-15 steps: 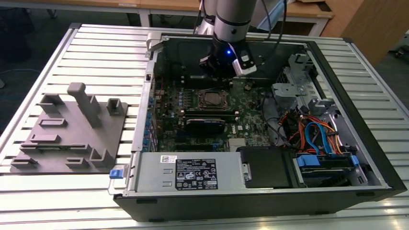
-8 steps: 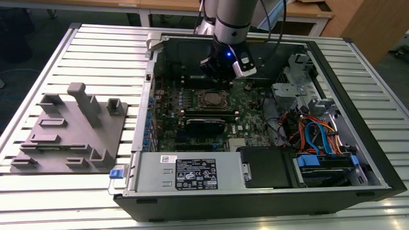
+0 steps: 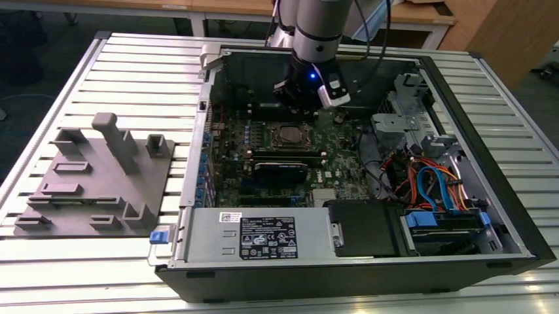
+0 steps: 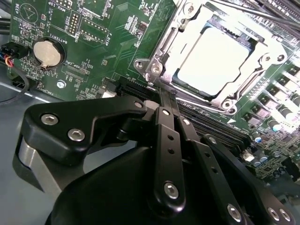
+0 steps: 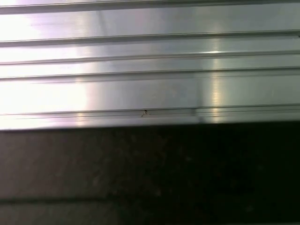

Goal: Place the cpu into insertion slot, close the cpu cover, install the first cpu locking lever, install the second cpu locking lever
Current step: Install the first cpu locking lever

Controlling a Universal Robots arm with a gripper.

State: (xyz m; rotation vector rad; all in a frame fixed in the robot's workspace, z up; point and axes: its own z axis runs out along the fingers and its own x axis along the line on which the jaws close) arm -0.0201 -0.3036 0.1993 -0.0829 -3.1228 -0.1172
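Note:
The cpu [image 4: 219,58], a flat square chip with a pale silver top, lies in the insertion slot [image 3: 287,135] on the green motherboard inside the open computer case. The cpu cover [image 4: 187,28], a silvery frame, lies flat around the chip's top. My gripper [image 4: 164,93] is shut, its two thin black fingers [image 4: 161,110] pressed together, their tips right at one corner of the socket by a screw. I cannot tell whether a thin lever sits between them. In the exterior view the gripper [image 3: 303,108] hangs just behind the socket.
The case wall [image 3: 349,261] rings the board. A coin battery [image 4: 47,51] and long black slots [image 4: 220,131] flank the socket. Cables and drive bays [image 3: 432,183] fill the exterior view's right. A grey fixture plate [image 3: 96,176] with blocks lies on the slatted table [image 5: 150,70].

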